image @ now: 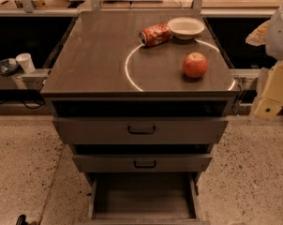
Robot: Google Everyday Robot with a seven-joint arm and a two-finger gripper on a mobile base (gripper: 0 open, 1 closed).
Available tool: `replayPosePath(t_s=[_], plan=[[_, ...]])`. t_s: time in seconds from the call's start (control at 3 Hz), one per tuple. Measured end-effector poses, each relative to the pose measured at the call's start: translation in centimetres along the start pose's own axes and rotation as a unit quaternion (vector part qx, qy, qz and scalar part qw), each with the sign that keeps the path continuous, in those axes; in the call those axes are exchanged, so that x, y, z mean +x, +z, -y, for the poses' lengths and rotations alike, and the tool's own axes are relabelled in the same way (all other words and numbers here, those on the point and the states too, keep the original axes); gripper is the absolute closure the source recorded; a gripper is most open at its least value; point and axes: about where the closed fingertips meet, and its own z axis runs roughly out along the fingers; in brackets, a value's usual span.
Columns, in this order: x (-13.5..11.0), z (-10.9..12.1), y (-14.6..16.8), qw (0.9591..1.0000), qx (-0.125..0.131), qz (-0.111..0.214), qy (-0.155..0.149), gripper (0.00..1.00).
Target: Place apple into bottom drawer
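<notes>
The red apple (195, 65) with a yellowish patch sits on the right side of the grey-brown cabinet top (90, 60). The bottom drawer (144, 195) is pulled open at the foot of the cabinet, a deep box with dark walls and nothing in it. My arm comes in at the right edge of the view. Its cream-coloured gripper (271, 93) hangs beside the cabinet's right edge, to the right of the apple and apart from it. It holds nothing that I can see.
A crushed red soda can (155, 34) lies at the back of the top next to a white bowl (185, 27). Two wider drawers with black handles (141, 130) stand slightly open above the bottom one. A white cup (25, 62) stands on a ledge at left. Speckled floor surrounds the cabinet.
</notes>
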Motion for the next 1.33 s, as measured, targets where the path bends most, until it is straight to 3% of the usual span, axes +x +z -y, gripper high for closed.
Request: replayPosePath(t_s=[0.67, 1.33], plan=[[-2.3, 2.7, 1.3, 0.9997, -0.002, 0.010, -0.020, 0.00], [-9.5, 10.5, 7.2, 0.9990, -0.020, 0.029, -0.028, 0.00]])
